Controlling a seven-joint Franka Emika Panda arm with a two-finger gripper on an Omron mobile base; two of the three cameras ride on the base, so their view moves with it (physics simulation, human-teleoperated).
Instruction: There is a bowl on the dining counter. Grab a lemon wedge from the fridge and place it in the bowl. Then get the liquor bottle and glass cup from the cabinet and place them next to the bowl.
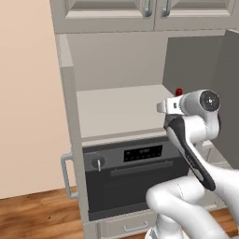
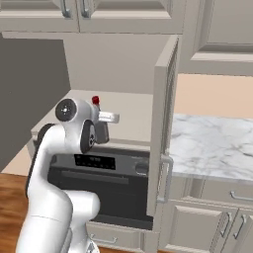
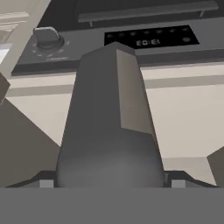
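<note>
Taking the bottle out of the cabinet point(image 1: 116, 112) | our tool point(image 3: 109, 181) is holding the liquor bottle point(image 3: 109, 131), jaws closed on it | bottle placement beside bowl is remaining.

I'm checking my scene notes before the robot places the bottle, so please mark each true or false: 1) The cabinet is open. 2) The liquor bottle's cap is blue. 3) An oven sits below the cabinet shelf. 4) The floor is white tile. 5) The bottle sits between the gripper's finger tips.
1) True: the cabinet has its door swung open.
2) False: the liquor bottle has a red cap.
3) True: a dark oven sits right under the shelf.
4) False: the floor is brown wood.
5) True: in the hand view the bottle sits between the finger tips of the gripper.
</note>
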